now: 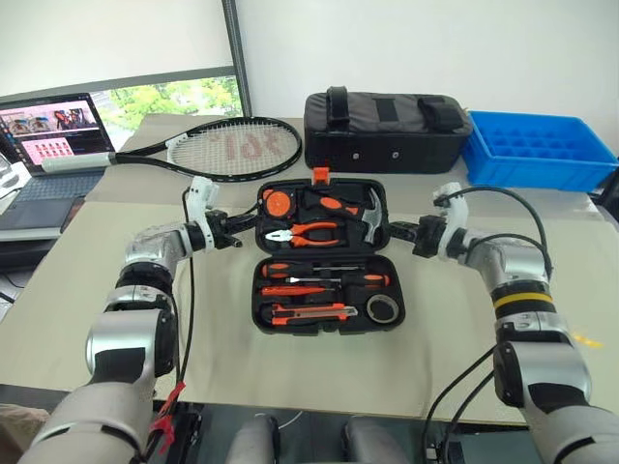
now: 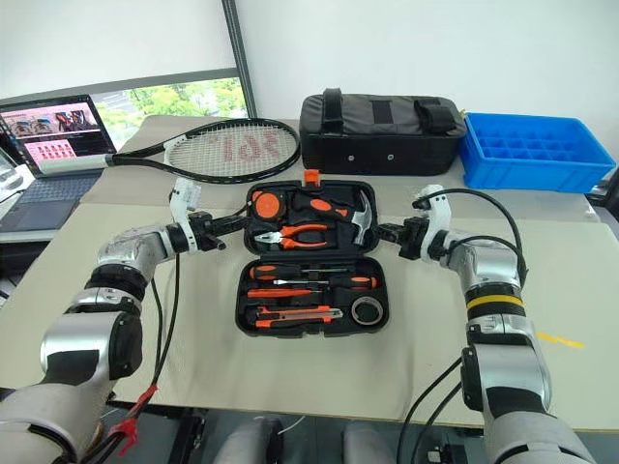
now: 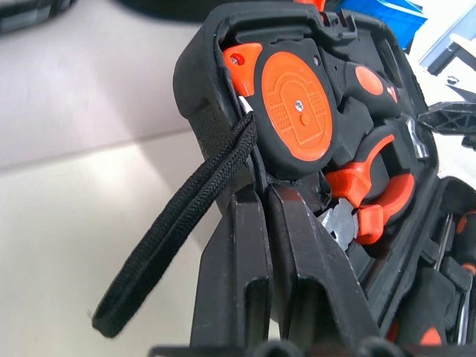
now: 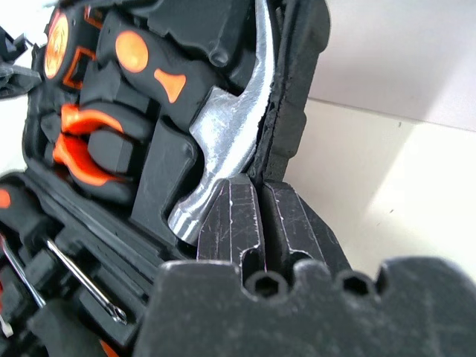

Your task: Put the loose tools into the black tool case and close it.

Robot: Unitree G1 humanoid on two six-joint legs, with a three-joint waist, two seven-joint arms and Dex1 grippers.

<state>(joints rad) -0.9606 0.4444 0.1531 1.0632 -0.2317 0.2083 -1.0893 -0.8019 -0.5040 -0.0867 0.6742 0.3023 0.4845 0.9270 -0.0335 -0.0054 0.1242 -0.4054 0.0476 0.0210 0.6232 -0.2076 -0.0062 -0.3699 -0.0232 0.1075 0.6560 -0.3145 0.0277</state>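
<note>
The left claw (image 1: 238, 235) is pinching the left edge of the case (image 1: 325, 253) lid, fingers (image 3: 297, 260) pressed together beside the orange tape measure (image 3: 297, 111) (its black strap (image 3: 178, 238) is hanging past them). Opposite, the right claw (image 1: 395, 230) is pinching the lid's right edge, next to the hammer (image 4: 230, 141). Between them the case is lying open, with the screwdrivers (image 1: 324, 275), knife (image 1: 309, 312) and tape ring (image 1: 383, 308) sitting in its near half. Beyond are lying a racket (image 1: 232, 147), bag (image 1: 387, 130) and blue tray (image 1: 542, 150).
</note>
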